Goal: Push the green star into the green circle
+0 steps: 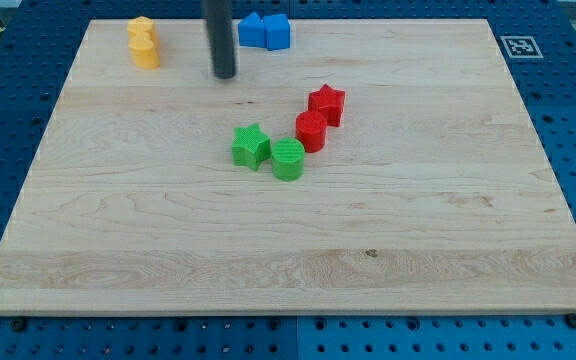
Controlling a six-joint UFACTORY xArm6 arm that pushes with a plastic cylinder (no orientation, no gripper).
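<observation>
Eight coloured plastic blocks counted on the light wooden board: two yellow, two blue, two green, two red.

Two yellow blocks, shapes unclear, touch at the view's upper left. My tip, a bare dark rod end grasping nothing, stands at 11 o'clock from the green star, well apart. The green star touches the green circle at its 4 o'clock. Two blue blocks abut at the top edge. The red circle touches the red star at its 1 o'clock.

Dark rod, plain and smooth

My tip is showing as the rounded end of a straight, dark grey cylinder, catching a faint sheen along its side.
</observation>
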